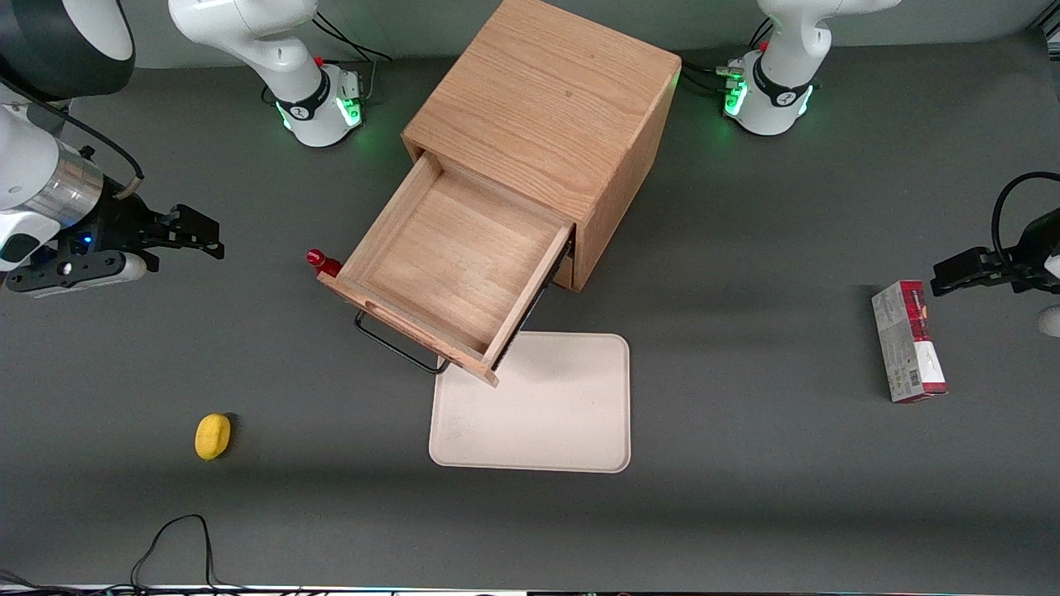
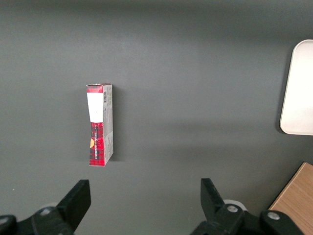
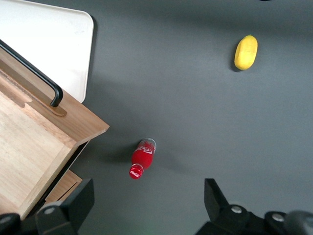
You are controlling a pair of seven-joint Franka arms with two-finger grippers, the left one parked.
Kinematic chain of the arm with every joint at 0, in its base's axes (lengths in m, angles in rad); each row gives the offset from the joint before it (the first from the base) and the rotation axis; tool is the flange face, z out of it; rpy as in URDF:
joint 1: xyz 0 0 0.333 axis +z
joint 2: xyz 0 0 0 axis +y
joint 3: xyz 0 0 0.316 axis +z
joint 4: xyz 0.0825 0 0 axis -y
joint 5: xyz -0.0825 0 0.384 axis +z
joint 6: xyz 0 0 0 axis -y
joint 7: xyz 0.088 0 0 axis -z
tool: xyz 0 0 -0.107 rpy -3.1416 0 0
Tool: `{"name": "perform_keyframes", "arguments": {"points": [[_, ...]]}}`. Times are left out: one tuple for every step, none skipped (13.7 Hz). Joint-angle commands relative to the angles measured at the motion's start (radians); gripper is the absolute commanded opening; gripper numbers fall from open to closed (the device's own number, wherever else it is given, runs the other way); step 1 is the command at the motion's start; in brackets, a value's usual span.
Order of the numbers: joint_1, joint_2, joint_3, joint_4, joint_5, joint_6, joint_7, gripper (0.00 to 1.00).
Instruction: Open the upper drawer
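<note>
The upper drawer (image 1: 451, 265) stands pulled well out of the wooden cabinet (image 1: 551, 116), its light oak box bare inside and its black bar handle (image 1: 397, 346) on the front, facing the camera. The drawer's front corner overhangs a cream tray (image 1: 546, 414) lying on the grey table (image 1: 745, 513). A small red bottle (image 1: 323, 262) stands just beside the drawer's other front corner. The hand (image 1: 211, 234) hangs well apart toward the working arm's end, fingers spread and holding nothing. A yellow lemon (image 1: 213, 435) lies nearer the camera; a red carton (image 1: 908, 341) lies toward the parked arm's end.
</note>
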Motion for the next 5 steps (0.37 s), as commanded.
{"name": "perform_keyframes", "arguments": {"points": [[-0.034, 0.017, 0.014, 0.03, -0.011, -0.024, -0.02, 1.0], [-0.048, 0.017, 0.025, 0.033, -0.01, -0.024, -0.02, 1.0], [-0.049, 0.017, 0.026, 0.036, -0.011, -0.024, -0.026, 1.0], [-0.049, 0.017, 0.026, 0.037, -0.011, -0.025, -0.04, 1.0], [-0.049, 0.017, 0.026, 0.037, -0.011, -0.025, -0.04, 1.0]]}}
